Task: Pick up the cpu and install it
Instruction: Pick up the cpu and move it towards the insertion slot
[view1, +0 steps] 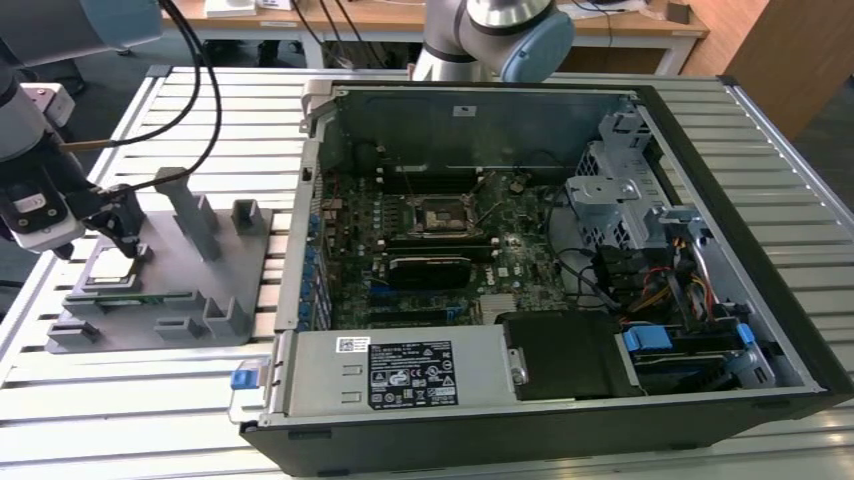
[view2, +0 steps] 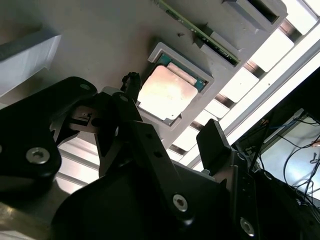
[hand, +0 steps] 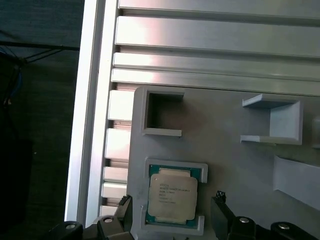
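While the gripper (hand: 172, 201) holds its jaws open astride the cpu (view2: 165, 93) seated in the grey fixture (hand: 225, 165), a skewed close could wedge it there.

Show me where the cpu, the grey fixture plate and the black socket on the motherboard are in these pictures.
cpu (hand: 172, 195): first wrist view, middle of its metal top.
grey fixture plate (hand: 225, 150): first wrist view, a bare flat part.
black socket (view1: 438, 217): exterior view, its centre.

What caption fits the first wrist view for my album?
Open pincer poised either side of the cpu resting in its grey fixture.
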